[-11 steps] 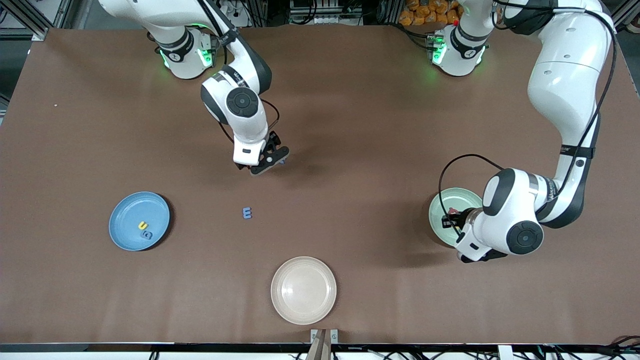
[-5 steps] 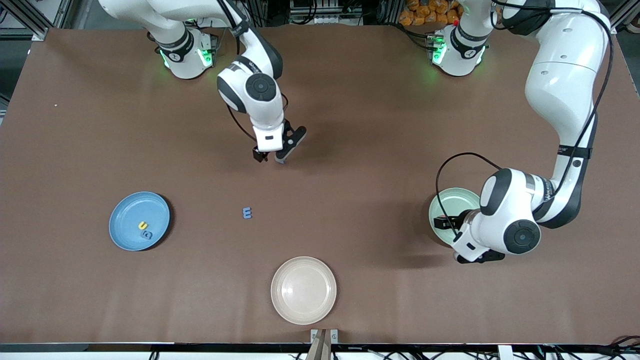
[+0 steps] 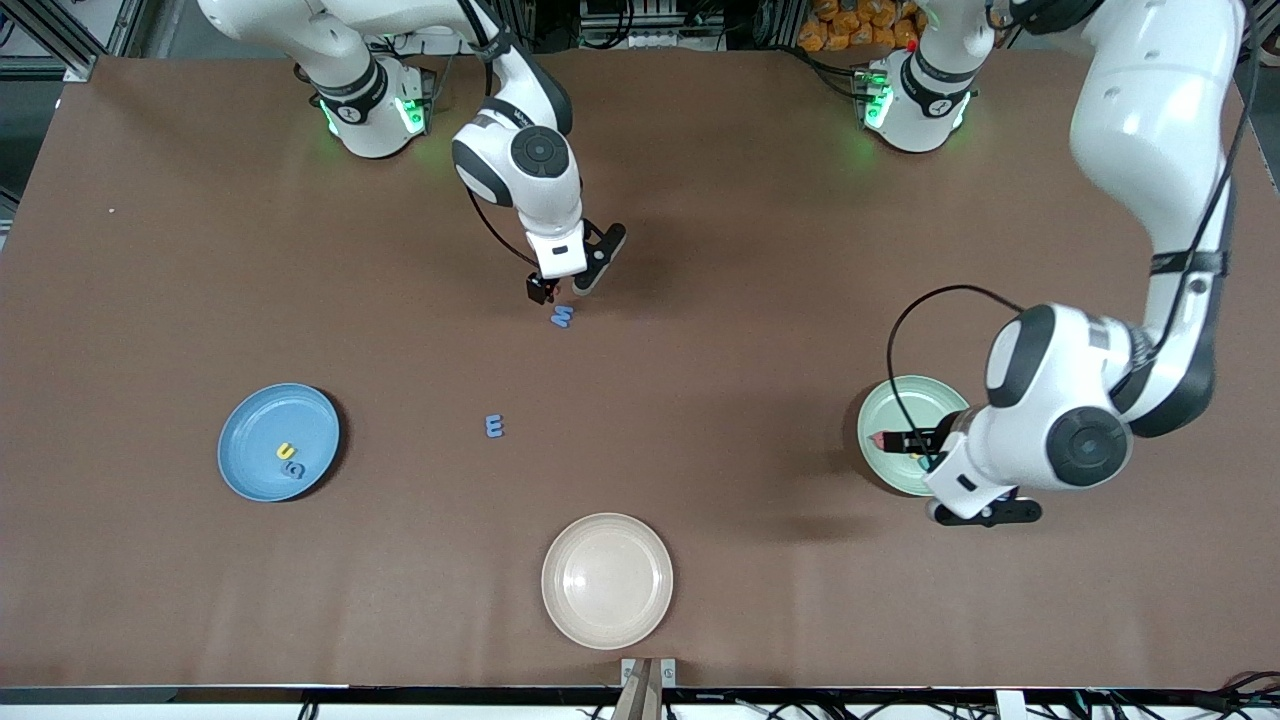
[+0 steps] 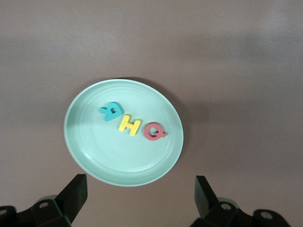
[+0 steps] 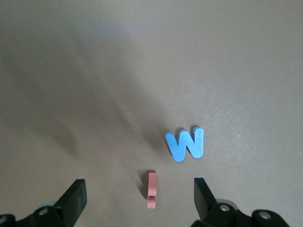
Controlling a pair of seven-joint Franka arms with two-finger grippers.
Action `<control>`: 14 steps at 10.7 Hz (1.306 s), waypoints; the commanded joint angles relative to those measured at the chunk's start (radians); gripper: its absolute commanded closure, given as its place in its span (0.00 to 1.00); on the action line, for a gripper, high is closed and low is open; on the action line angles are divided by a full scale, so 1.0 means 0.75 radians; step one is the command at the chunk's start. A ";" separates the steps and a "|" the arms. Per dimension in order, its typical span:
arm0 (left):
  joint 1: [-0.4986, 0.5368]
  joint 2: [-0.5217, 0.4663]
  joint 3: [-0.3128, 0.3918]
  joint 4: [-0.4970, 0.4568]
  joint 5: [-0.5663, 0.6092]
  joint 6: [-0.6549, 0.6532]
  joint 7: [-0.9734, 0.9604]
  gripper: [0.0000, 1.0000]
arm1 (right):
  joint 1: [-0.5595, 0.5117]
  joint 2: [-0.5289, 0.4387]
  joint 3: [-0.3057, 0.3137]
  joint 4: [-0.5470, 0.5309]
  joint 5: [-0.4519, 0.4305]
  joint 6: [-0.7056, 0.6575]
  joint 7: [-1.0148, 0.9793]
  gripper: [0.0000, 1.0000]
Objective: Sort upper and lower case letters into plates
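The mint green plate (image 4: 83, 156) holds a teal letter (image 4: 111, 112), a yellow letter (image 4: 129, 125) and a red letter (image 4: 155, 132). My left gripper (image 4: 139, 198) hangs open and empty above that plate's edge. The sky blue plate (image 3: 262, 425) holds a yellow letter (image 3: 286, 451) and a dark blue letter (image 3: 292, 469). My right gripper (image 5: 139, 198) is open just above the table, with a small red letter (image 5: 151, 189) lying between its fingers, untouched. A blue W (image 5: 186, 144) lies beside it, and a blue E (image 3: 493, 426) lies nearer the front camera.
A cream-beige plate (image 3: 607, 580) sits near the table's front edge, with nothing on it. The left arm's wrist (image 3: 1050, 440) covers part of the mint green plate in the front view. Brown cloth covers the whole table.
My left gripper has opened, left the red letter in the mint green plate and risen. My right gripper has moved toward the robots' bases, uncovering the blue W.
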 commanded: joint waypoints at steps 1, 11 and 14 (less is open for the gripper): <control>0.004 -0.075 0.001 -0.039 -0.007 -0.035 0.046 0.00 | -0.013 -0.019 -0.005 -0.056 -0.014 0.030 -0.038 0.00; -0.039 -0.069 -0.001 -0.045 -0.009 -0.035 0.042 0.00 | -0.036 0.044 -0.015 -0.111 -0.042 0.144 -0.042 0.00; -0.064 -0.067 0.001 -0.045 -0.009 -0.035 0.040 0.00 | -0.038 0.071 -0.015 -0.111 -0.043 0.185 -0.042 0.00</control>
